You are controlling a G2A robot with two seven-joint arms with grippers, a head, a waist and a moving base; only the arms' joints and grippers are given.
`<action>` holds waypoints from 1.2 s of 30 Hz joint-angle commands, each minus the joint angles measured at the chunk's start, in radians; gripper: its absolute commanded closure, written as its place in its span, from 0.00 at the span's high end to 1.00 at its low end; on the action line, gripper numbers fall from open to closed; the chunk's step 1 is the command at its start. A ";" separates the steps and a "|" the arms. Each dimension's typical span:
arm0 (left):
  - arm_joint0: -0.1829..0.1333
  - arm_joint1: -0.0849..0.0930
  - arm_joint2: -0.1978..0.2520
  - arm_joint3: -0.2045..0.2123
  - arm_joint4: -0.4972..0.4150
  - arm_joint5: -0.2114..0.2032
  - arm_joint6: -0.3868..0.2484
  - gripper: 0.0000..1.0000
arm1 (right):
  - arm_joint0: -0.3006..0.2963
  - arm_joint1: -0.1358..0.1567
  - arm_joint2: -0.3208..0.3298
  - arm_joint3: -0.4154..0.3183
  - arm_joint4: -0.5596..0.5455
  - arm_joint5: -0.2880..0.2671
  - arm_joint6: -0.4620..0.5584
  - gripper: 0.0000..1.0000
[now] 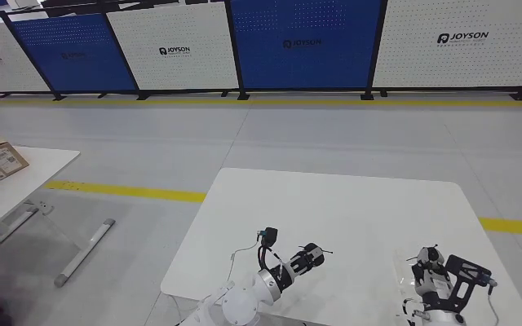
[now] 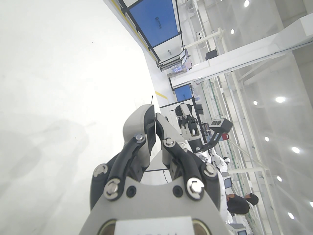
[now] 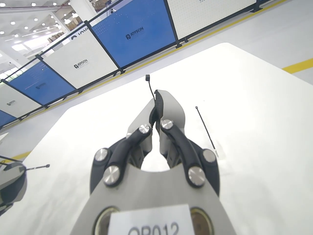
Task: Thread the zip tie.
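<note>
My right gripper [image 3: 156, 94] is shut on a thin black zip tie [image 3: 149, 86], whose square head sticks up past the fingertips. My left gripper [image 2: 155, 114] is shut too, and a thin black zip tie tip [image 2: 152, 99] pokes out beyond its pads. In the right wrist view the left gripper [image 3: 11, 184] shows with its tie end [image 3: 39, 167] pointing toward the right gripper, a gap between them. Each holds its own tie. From above, the left gripper [image 1: 314, 254] and the right gripper [image 1: 424, 262] hover over the white table [image 1: 326, 204] near its front edge.
A third black zip tie [image 3: 205, 128] lies loose on the table beside the right gripper. Blue and white partition panels [image 1: 306, 45] stand beyond the table. Another table [image 1: 33, 167] stands to the left, and a yellow floor line [image 1: 122, 191] runs between.
</note>
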 commanded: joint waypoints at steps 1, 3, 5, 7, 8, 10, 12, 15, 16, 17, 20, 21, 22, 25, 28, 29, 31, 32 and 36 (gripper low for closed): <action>0.000 0.000 0.000 0.000 0.000 0.000 0.000 0.00 | 0.000 0.000 0.001 -0.001 0.002 0.001 0.001 0.00; 0.000 0.000 0.000 0.000 0.000 0.000 0.000 0.00 | 0.000 0.000 0.001 -0.001 0.002 0.001 0.001 0.00; 0.000 0.000 0.000 0.000 0.000 0.000 0.000 0.00 | 0.000 0.000 0.001 -0.001 0.002 0.001 0.001 0.00; 0.000 0.000 0.000 0.000 0.000 0.000 0.000 0.00 | 0.000 0.000 0.001 -0.001 0.002 0.001 0.001 0.00; 0.000 0.000 0.000 0.000 0.000 0.000 0.000 0.00 | 0.000 0.000 0.001 -0.001 0.002 0.001 0.001 0.00; 0.000 0.000 0.000 0.000 0.000 0.000 0.000 0.00 | 0.000 0.000 0.001 -0.001 0.002 0.001 0.001 0.00; 0.000 0.000 0.000 0.000 0.000 0.000 0.000 0.00 | 0.000 0.000 0.001 -0.001 0.002 0.001 0.001 0.00; 0.000 0.000 0.000 0.000 0.000 0.000 0.000 0.00 | 0.000 0.000 0.001 -0.001 0.002 0.001 0.001 0.00; 0.000 0.000 0.000 0.000 0.000 0.000 0.000 0.00 | 0.000 0.000 0.001 -0.001 0.002 0.001 0.001 0.00; 0.000 0.000 0.000 0.000 0.000 0.000 0.000 0.00 | 0.000 0.000 0.001 -0.001 0.002 0.001 0.001 0.00; 0.000 0.000 0.000 0.000 0.000 0.000 0.000 0.00 | 0.000 0.000 0.001 -0.001 0.002 0.001 0.001 0.00; 0.000 0.000 0.000 0.000 0.000 0.000 0.000 0.00 | 0.000 0.000 0.001 -0.001 0.002 0.001 0.001 0.00; 0.000 0.000 0.000 0.000 0.000 0.000 0.000 0.00 | 0.000 0.000 0.001 -0.001 0.002 0.001 0.001 0.00; 0.000 0.000 0.000 0.000 0.000 0.000 0.000 0.00 | 0.003 0.000 0.002 0.004 0.004 -0.004 0.001 0.00; 0.000 0.000 0.000 0.000 0.000 0.000 0.000 0.00 | 0.006 -0.003 0.006 0.000 0.024 -0.011 0.007 0.00; 0.000 0.000 0.000 0.000 0.000 0.000 0.000 0.00 | 0.006 -0.004 0.009 -0.006 0.043 -0.016 0.013 0.00; 0.000 0.000 0.000 0.000 0.000 0.000 0.000 0.00 | 0.004 -0.006 0.020 -0.021 0.100 -0.031 0.036 0.00; 0.000 0.000 0.000 0.000 0.000 0.000 0.000 0.00 | 0.003 -0.007 0.027 -0.029 0.139 -0.037 0.053 0.00; 0.000 0.000 0.000 0.000 0.000 0.000 0.000 0.00 | 0.006 -0.007 0.074 -0.055 0.285 -0.068 0.177 0.00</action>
